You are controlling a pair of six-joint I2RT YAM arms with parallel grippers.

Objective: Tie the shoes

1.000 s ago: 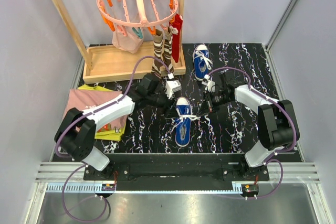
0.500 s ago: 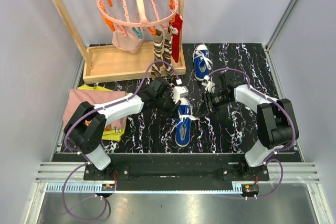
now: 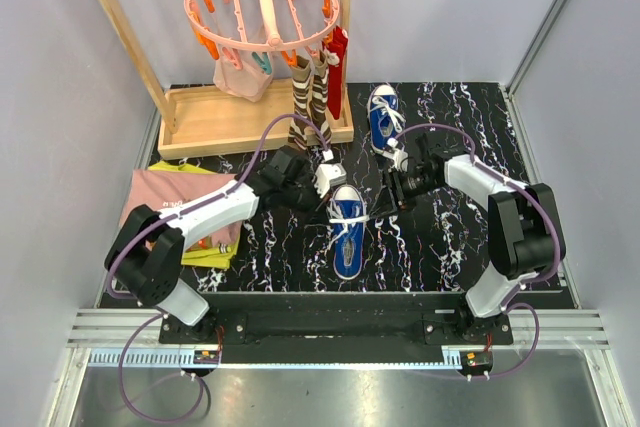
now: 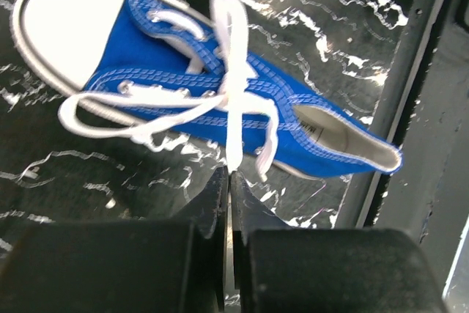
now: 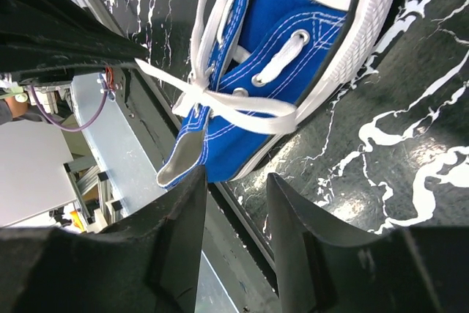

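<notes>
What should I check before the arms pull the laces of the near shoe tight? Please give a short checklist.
1. Left gripper shut on a lace: ok, the lace runs into its closed jaws.
2. Right gripper holding the other lace end: not ok, its jaws are open with nothing between them.
3. Laces crossed over the near shoe: ok.
4. Near shoe upright on the table: ok.
5. Knot pulled tight: cannot tell.
6. Far shoe apart from both grippers: ok.
</notes>
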